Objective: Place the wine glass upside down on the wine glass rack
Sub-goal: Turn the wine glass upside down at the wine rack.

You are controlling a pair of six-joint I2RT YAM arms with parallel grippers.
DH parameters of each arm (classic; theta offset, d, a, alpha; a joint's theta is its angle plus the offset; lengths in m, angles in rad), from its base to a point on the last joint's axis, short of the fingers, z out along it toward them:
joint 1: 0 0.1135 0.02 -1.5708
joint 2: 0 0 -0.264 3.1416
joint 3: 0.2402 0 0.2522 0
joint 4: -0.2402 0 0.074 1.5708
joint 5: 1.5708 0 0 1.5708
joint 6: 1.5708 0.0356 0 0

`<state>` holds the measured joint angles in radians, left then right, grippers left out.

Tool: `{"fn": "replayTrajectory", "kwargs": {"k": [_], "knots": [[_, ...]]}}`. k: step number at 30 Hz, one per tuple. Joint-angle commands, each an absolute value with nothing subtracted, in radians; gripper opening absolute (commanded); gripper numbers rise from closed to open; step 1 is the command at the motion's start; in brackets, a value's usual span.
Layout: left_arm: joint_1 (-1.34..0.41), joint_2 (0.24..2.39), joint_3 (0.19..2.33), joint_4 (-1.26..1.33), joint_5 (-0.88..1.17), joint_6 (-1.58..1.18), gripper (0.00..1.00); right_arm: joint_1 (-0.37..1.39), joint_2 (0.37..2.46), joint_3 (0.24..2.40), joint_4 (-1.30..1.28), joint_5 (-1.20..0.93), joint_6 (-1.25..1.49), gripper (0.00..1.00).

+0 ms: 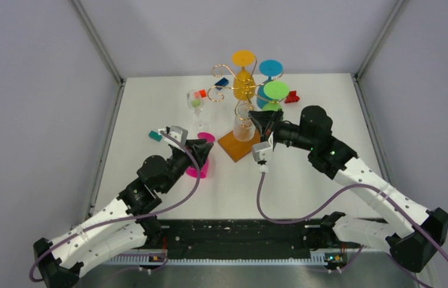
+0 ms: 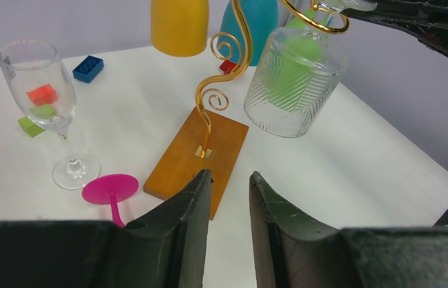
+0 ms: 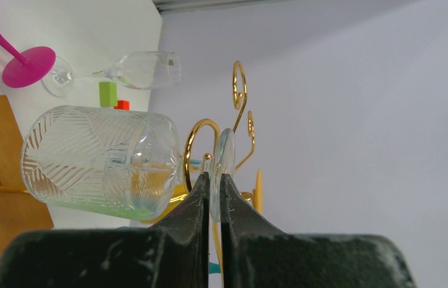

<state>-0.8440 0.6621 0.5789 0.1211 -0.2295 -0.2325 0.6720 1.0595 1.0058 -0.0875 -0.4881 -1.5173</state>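
Note:
A clear ribbed wine glass [image 1: 244, 127] hangs upside down at the wine glass rack [image 1: 227, 90], bowl [image 2: 293, 84] down over the orange-brown wooden base [image 2: 191, 153]. My right gripper [image 3: 214, 177] is shut on its round foot [image 3: 224, 150]. A gold wire curl [image 3: 192, 150] arcs round the stem between the bowl [image 3: 101, 162] and the foot. From the right, that gripper [image 1: 267, 123] reaches in at the rack. My left gripper [image 2: 230, 175] stands open and empty, low and left of the base, pointing at it.
Yellow [image 1: 243, 75], teal [image 1: 269, 69] and green [image 1: 275, 91] glasses hang on the rack. A clear empty glass stands left of it. A pink glass [image 1: 200, 168] sits by my left gripper [image 1: 200, 147]. Small bricks [image 1: 292, 96] lie about.

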Motion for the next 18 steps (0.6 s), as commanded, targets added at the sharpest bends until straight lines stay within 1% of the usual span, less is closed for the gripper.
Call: {"fn": "replayTrajectory", "kwargs": {"k": [1,9,13,18], "knots": [[-0.841,0.669,0.627,0.181,-0.233,-0.232,0.35,0.680,1.046,1.018,0.030,-0.471,-1.525,0.00],[-0.841,0.673,0.625,0.184,-0.230,-0.232,0.35,0.679,1.058,1.011,0.022,-0.431,-1.552,0.08],[-0.841,0.673,0.625,0.185,-0.232,-0.229,0.35,0.680,1.061,1.007,0.038,-0.430,-1.552,0.16],[-0.841,0.666,0.620,0.185,-0.240,-0.229,0.35,0.679,1.072,1.004,0.048,-0.438,-1.552,0.21]]}}
